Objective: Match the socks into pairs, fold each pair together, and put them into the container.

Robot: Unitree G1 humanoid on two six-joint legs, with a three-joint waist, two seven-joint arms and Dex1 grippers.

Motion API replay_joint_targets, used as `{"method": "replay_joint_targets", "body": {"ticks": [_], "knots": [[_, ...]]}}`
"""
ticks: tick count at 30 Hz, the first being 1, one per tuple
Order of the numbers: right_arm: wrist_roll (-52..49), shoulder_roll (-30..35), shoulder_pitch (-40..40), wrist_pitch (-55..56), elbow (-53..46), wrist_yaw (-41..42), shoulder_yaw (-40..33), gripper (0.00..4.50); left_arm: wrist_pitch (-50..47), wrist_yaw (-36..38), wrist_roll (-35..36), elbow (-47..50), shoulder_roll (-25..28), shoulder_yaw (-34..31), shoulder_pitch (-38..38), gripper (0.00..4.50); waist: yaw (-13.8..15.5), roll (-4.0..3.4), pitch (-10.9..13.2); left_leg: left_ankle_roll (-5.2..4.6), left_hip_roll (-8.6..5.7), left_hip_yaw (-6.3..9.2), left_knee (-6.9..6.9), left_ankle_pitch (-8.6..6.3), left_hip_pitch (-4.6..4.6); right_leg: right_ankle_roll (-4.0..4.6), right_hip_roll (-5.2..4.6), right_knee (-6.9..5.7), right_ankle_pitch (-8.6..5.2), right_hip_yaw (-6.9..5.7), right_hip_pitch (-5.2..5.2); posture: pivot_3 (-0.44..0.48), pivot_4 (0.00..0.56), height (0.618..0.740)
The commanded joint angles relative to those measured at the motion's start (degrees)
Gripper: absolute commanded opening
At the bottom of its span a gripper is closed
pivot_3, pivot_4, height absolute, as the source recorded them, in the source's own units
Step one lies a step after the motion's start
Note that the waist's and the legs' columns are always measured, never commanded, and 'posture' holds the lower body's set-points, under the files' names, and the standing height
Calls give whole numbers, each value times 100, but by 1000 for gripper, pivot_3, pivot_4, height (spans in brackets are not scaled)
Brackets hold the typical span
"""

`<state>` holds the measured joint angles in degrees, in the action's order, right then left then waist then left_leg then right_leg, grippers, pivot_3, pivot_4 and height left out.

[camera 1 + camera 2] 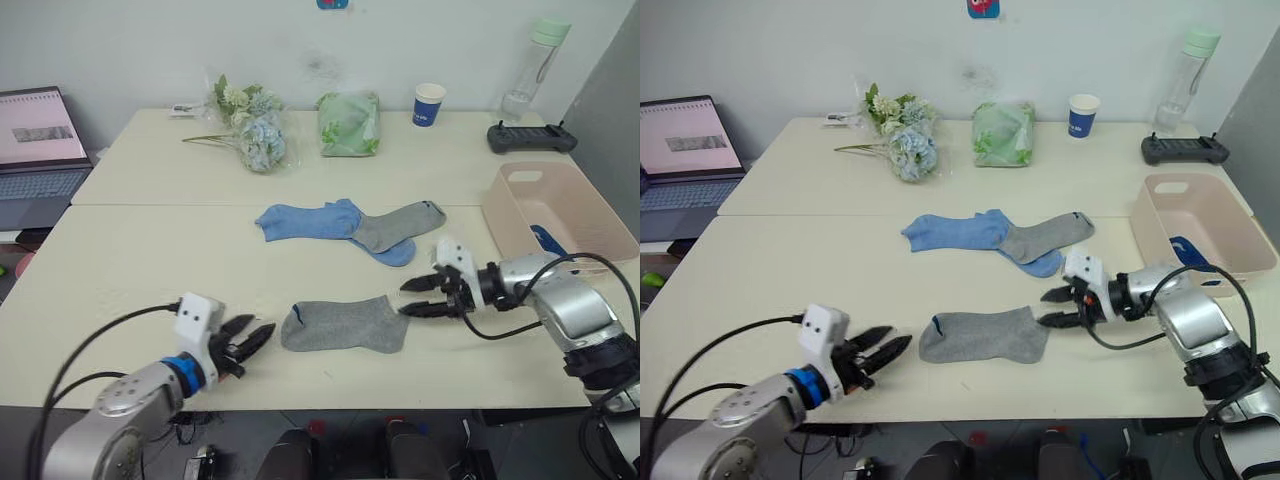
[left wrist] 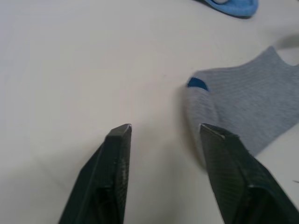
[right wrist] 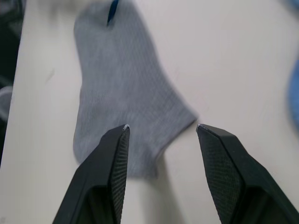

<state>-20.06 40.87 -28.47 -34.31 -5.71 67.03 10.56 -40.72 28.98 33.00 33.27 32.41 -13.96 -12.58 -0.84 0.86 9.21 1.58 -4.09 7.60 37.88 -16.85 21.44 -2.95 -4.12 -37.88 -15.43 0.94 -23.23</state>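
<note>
A grey sock (image 1: pixel 345 326) lies flat near the table's front edge. My left gripper (image 1: pixel 250 340) is open just left of its toe, which bears a blue mark (image 2: pixel 198 84). My right gripper (image 1: pixel 418 297) is open at the sock's cuff end (image 3: pixel 140 135), with no fabric between its fingers. Farther back, a second grey sock (image 1: pixel 397 225) overlaps two light blue socks (image 1: pixel 305 220). The pale pink container (image 1: pixel 560 212) stands at the right with something blue (image 1: pixel 547 240) inside.
At the back of the table are a bunch of flowers (image 1: pixel 250 128), a green bag (image 1: pixel 349 123), a blue paper cup (image 1: pixel 428 104), a clear bottle (image 1: pixel 532 70) and a black controller (image 1: pixel 530 137). A laptop (image 1: pixel 40 140) stands off to the left.
</note>
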Motion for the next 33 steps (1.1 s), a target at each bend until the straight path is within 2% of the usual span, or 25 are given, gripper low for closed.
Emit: {"method": "replay_joint_targets", "body": {"ticks": [1,3,4,9,11,15,21,27,29,33], "knots": [[-357,-458,166,144,-485,-373,-303,2493,617,406,-75,89,105,18,337,2567,18,0,0,0,0,0,0,0,0,0,0,0,0,1,1,0,150,740],[-39,-680,422,610,-619,-512,-44,2119,1098,748,-592,-3,313,629,593,2608,47,-1,0,0,-2,-3,1,0,1,0,-1,1,0,0,1,0,150,740],[122,-750,518,823,-655,-557,87,1917,1307,875,-824,-81,393,880,694,2176,55,-1,-1,0,-3,-4,1,0,1,0,-1,3,0,1,1,0,150,740],[1061,-1004,906,1944,-540,-904,790,39,1845,1289,-1620,-734,503,1996,1197,623,69,-2,-1,0,-12,-7,2,0,-1,0,-2,1,1,-1,-2,0,150,740],[1284,-954,1002,2215,-355,-931,912,0,1989,1364,-1914,-994,561,2259,1252,13,59,-2,-1,0,-11,-6,1,0,-2,-1,0,-1,1,-2,-2,0,150,740],[1543,-648,1254,2589,59,-889,827,0,2647,1352,-2757,-1678,843,2604,1087,13,60,-2,-1,0,-11,-5,-2,0,-5,-1,4,-2,0,-2,-2,0,150,740],[1259,-188,1582,2714,-32,-629,407,0,2890,1455,-2425,-1729,853,2118,824,13,55,-7,-5,-25,-7,-10,-7,-14,-33,-2,1,-2,-1,4,19,0,150,740],[392,-286,1599,2304,-720,-279,165,0,2778,1853,-1647,-1207,691,1814,825,13,51,-7,-3,-25,-3,-9,-6,-14,-37,-2,3,-3,-1,1,26,0,150,740],[504,-299,1603,2238,-787,-321,297,0,2580,1902,-1573,-1124,717,1858,777,13,56,-7,-3,-26,-2,-8,-6,-14,-36,-2,2,-1,-1,1,26,0,150,740],[1165,-240,1639,2339,-560,-477,703,0,2531,1921,-2026,-1296,888,2136,590,13,53,-7,-3,-26,-4,-9,-7,-15,-37,-3,4,-2,-1,1,25,0,150,740]]}}
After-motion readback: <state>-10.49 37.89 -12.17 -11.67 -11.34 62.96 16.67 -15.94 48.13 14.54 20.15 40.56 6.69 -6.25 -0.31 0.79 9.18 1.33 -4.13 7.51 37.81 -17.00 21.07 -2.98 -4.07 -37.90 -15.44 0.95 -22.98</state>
